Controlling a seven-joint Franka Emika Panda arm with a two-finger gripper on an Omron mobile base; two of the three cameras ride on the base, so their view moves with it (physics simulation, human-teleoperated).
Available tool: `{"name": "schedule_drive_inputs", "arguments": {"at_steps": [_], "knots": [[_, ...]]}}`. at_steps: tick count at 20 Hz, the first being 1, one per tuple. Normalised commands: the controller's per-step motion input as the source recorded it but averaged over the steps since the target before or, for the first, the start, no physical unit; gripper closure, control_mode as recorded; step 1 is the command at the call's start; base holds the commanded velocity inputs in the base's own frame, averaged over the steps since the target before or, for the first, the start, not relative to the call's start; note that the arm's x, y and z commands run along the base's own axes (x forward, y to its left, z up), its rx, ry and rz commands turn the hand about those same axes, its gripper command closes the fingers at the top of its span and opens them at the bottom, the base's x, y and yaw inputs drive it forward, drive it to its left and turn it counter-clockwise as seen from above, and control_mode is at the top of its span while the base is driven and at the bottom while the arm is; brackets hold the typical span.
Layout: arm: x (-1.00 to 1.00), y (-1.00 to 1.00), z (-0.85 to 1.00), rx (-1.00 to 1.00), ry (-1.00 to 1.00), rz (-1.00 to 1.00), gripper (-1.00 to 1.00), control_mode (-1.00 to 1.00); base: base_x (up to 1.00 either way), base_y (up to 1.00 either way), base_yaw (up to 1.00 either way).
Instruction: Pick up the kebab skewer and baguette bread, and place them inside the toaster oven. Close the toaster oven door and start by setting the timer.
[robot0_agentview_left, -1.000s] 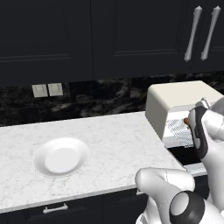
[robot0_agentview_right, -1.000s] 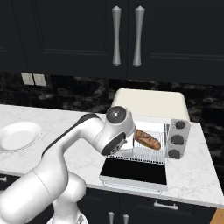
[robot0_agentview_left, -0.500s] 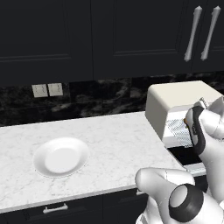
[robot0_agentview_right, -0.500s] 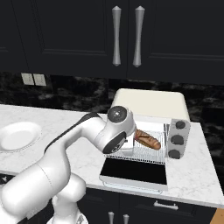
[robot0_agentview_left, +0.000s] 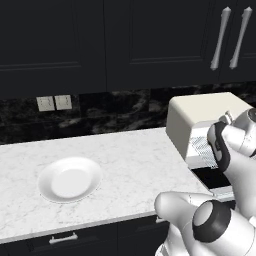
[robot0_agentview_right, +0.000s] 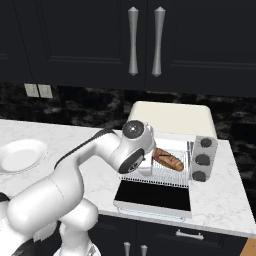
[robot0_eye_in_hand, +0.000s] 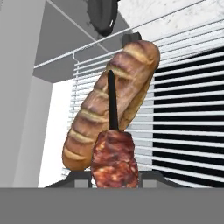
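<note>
The cream toaster oven (robot0_agentview_right: 170, 116) stands on the counter with its door (robot0_agentview_right: 152, 195) folded down flat and open. On the wire rack (robot0_agentview_right: 165, 175) inside lies the golden-brown baguette bread (robot0_agentview_right: 168, 159), which the hand view has as the baguette (robot0_eye_in_hand: 109, 105) lying slantwise across the bars. My gripper (robot0_eye_in_hand: 114, 177) is shut on the kebab skewer (robot0_eye_in_hand: 114, 162); its red-brown meat chunk sits between the fingers and its dark stick points over the loaf. The hand hovers at the oven mouth, just above the rack. From the left base view the oven (robot0_agentview_left: 200, 116) is partly behind my forearm.
A white plate (robot0_agentview_left: 70, 179) sits on the marble counter (robot0_agentview_left: 130, 150) to the left. Three grey knobs (robot0_agentview_right: 202, 160) line the oven's right side. Dark upper cabinets with bar handles (robot0_agentview_right: 145, 40) hang above. Wall outlets (robot0_agentview_left: 54, 102) are on the backsplash.
My wrist has edged slightly toward the oven opening. The skewer stays gripped and the baguette has not moved.
</note>
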Motion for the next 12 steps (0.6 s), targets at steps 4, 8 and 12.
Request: {"name": "schedule_drive_inputs", "arguments": {"at_steps": [4,8,12], "knots": [[0.17,0.0,-0.04,0.0,0.0,-0.06,1.0,-1.0,0.0,0.0,0.0],[0.15,-0.01,-0.01,0.03,0.0,-0.06,1.0,-1.0,0.0,0.0,0.0],[0.0,-0.04,0.0,0.0,0.0,-0.09,1.0,-1.0,0.0,0.0,0.0]]}}
